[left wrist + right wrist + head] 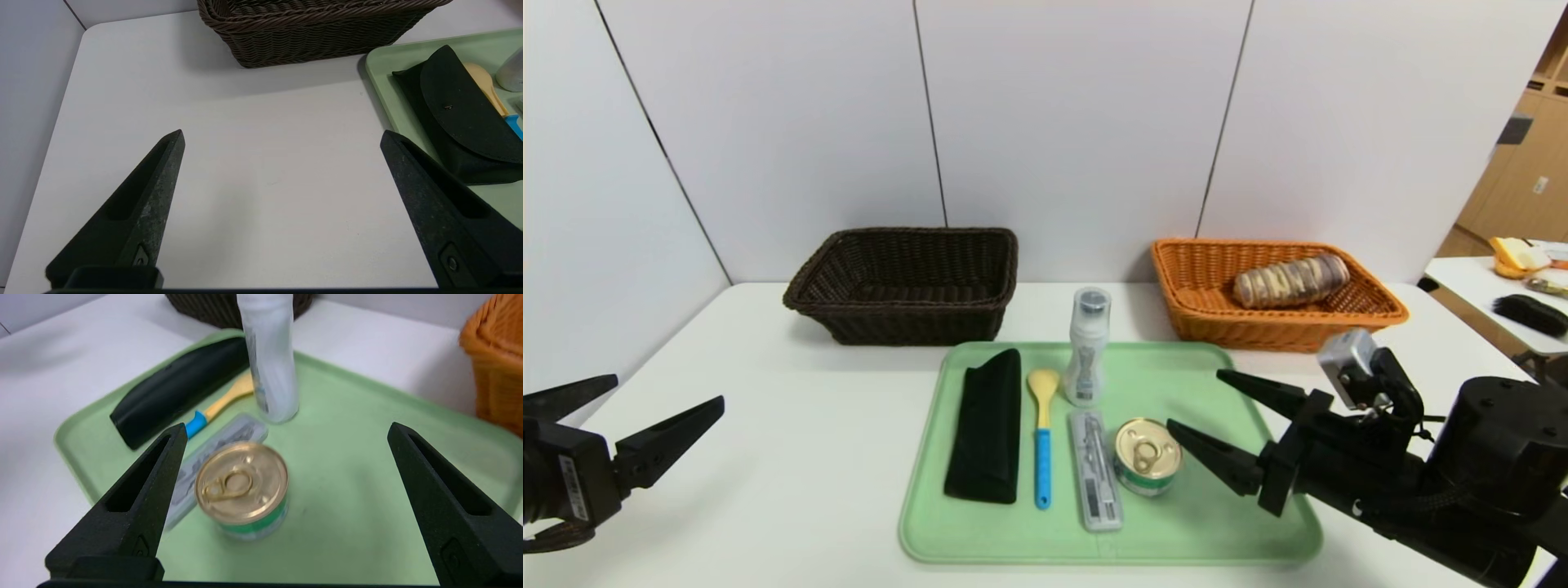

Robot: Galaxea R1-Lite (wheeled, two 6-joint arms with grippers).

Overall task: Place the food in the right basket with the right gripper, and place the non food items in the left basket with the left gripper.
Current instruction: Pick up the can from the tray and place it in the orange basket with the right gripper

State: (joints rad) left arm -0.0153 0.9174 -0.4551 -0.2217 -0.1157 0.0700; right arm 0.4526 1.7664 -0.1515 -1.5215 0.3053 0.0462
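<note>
A green tray [1225, 523] holds a black pouch [987, 425], a yellow spoon with a blue handle [1042, 433], a clear upright bottle [1088, 347], a clear flat case [1096, 469] and a gold-lidded can [1147, 456]. My right gripper [1194, 402] is open just right of the can, which shows in the right wrist view [242, 488] between and beyond the fingers. My left gripper [670, 400] is open and empty over bare table at the left, as the left wrist view [282, 136] shows. A wrapped bread roll [1290, 282] lies in the orange basket [1372, 314]. The dark brown basket [907, 318] holds nothing that I can see.
The two baskets stand behind the tray against the white wall panels. A second table [1462, 273] at the far right carries a few unrelated items. In the left wrist view the pouch [461, 114] lies near the tray's edge [380, 77].
</note>
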